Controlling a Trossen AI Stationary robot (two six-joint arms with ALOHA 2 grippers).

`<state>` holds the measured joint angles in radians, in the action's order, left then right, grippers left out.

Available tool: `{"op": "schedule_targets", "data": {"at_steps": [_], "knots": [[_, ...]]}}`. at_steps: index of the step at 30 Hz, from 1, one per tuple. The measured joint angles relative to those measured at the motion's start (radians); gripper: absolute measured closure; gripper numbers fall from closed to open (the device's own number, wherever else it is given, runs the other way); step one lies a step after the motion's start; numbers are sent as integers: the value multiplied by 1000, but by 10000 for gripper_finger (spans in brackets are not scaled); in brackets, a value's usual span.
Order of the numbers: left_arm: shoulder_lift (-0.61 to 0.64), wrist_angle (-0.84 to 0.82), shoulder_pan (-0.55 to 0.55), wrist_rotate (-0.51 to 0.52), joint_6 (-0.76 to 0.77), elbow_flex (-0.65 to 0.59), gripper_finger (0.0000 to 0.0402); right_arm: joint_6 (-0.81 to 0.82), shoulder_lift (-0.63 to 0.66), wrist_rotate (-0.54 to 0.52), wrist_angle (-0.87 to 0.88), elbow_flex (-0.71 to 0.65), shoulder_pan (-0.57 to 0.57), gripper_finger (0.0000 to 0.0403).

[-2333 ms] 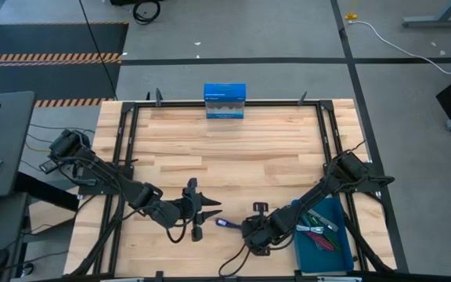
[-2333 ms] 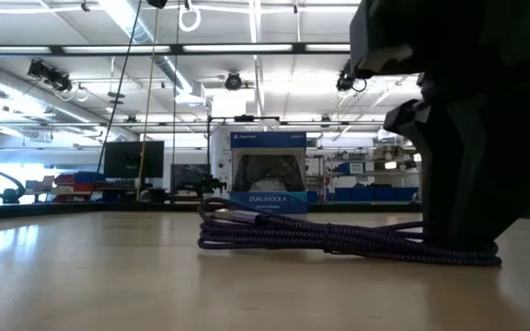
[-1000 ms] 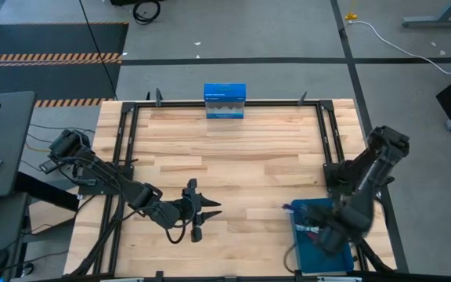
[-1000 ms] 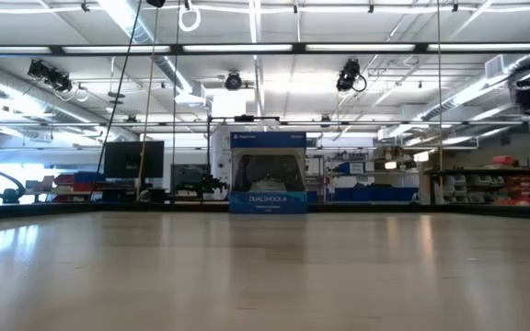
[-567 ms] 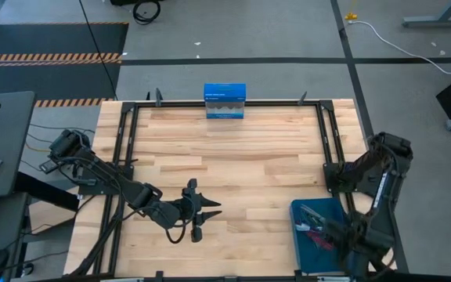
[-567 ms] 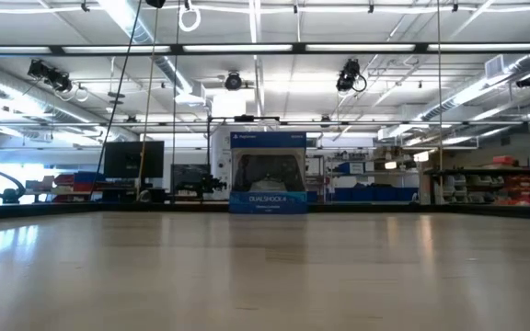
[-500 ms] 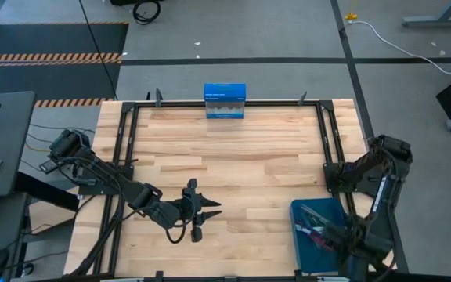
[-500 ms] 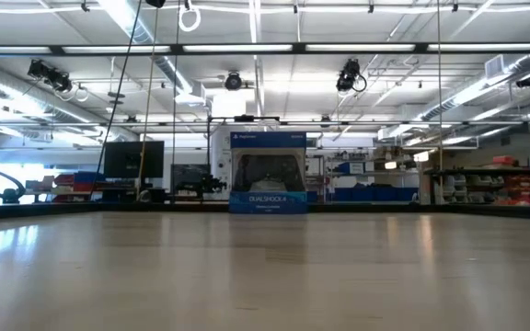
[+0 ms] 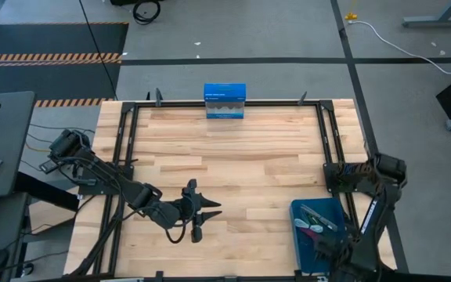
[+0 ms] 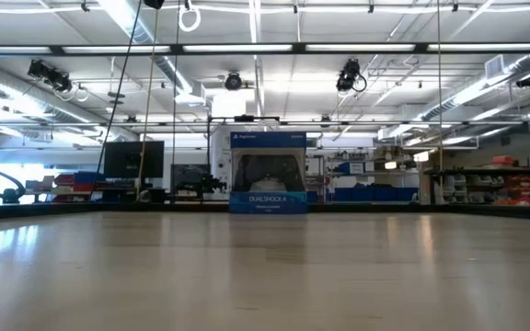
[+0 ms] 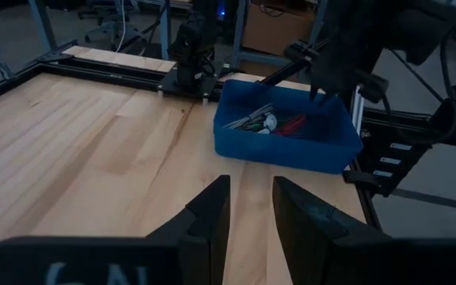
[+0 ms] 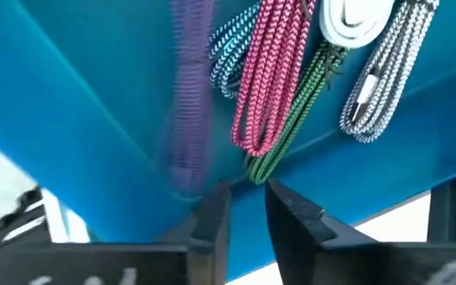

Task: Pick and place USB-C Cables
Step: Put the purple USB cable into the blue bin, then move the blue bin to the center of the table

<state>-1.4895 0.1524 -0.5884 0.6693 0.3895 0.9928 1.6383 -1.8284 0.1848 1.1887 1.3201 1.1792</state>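
The right gripper [image 12: 240, 207] hangs over the blue bin [image 9: 304, 241] at the surface's [image 9: 225, 157] near right corner, its jaws a small gap apart and holding nothing. The USB-C Cables [image 12: 279, 87] lie inside the bin. The left gripper [image 9: 210, 204] is held well above the surface, jaws slightly apart, empty.

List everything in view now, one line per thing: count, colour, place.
USB-C cables: six, braided, purple, teal, maroon, dark green, silver-blue and grey, all in the bin; the purple one is blurred.
Bin: one, blue, at the table's near right corner.
Box: one, blue and white, upright at the far edge, centre.
Table: one, light wood with a black frame.
Left tool: dark, held high over the near centre, fingers slightly apart, empty.
Right tool: dark, over the bin's near edge, fingers slightly apart, empty.
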Motion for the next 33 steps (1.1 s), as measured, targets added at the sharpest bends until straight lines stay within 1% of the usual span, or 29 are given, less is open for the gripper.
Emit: {"op": "schedule_targets", "data": {"at_steps": [2,7,14,18,24,28,33], "knots": [[0,0,0,0,2,0,296,-17,-9,-10,6,0,4,308],[0,0,0,0,12,0,296,-44,-7,-78,26,0,11,277],[0,0,0,0,12,0,296,-36,46,-180,63,0,9,222],[0,0,0,0,12,0,296,-36,77,-230,91,0,-11,200],[0,0,0,0,12,0,296,-41,127,-324,80,0,-56,186],[-1,0,0,0,12,0,296,-74,150,-352,62,0,-83,183],[-1,0,0,0,12,0,296,-106,150,-375,59,0,-107,183]]}}
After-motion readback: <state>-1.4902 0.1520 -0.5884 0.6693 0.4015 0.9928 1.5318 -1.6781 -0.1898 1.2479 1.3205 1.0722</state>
